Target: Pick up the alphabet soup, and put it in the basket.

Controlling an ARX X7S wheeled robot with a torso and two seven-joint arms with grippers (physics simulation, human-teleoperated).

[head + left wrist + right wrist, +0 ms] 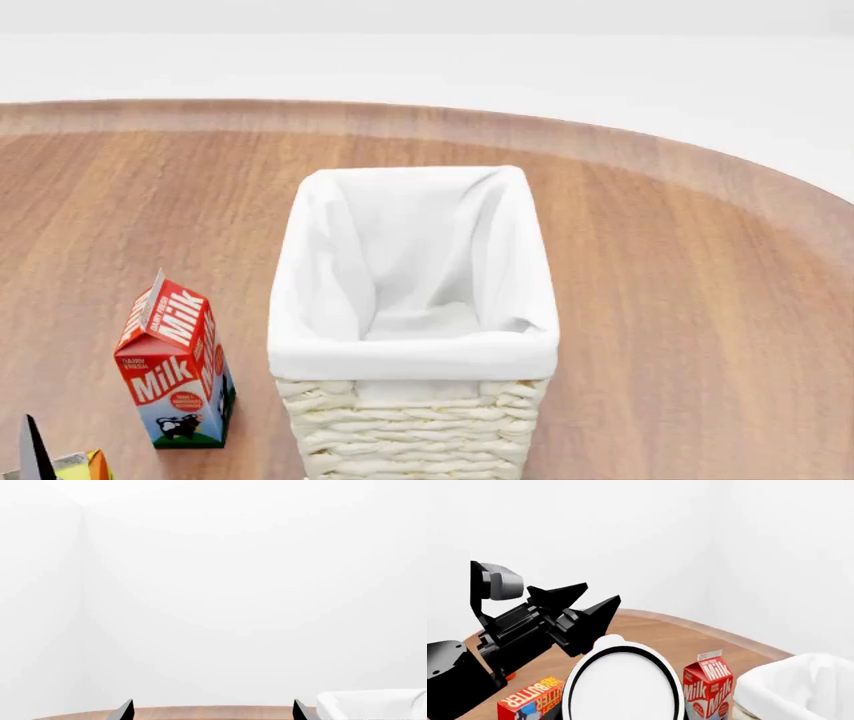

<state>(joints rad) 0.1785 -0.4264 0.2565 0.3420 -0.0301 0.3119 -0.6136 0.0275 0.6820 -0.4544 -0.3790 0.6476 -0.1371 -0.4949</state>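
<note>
Wood table (pixel 667 300): basket (pixel 414 300) upright, long axis vertical, opening up

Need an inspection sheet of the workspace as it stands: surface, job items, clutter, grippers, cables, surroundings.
Surface: round wooden table, no spills seen.
Job's things: basket upright mid-table, only its white lining visible inside. Soup can not identified for sure; a round black-rimmed white disc close to the right wrist camera may be its end.
Clutter: milk carton upright beside the basket, apart from it; butter box lying near the table's near edge.
Grippers: left gripper open, holding nothing, raised above the table. Right gripper fingertips just in view.
Cables: nothing seen.
Surroundings: plain white walls, nothing else seen.
</note>
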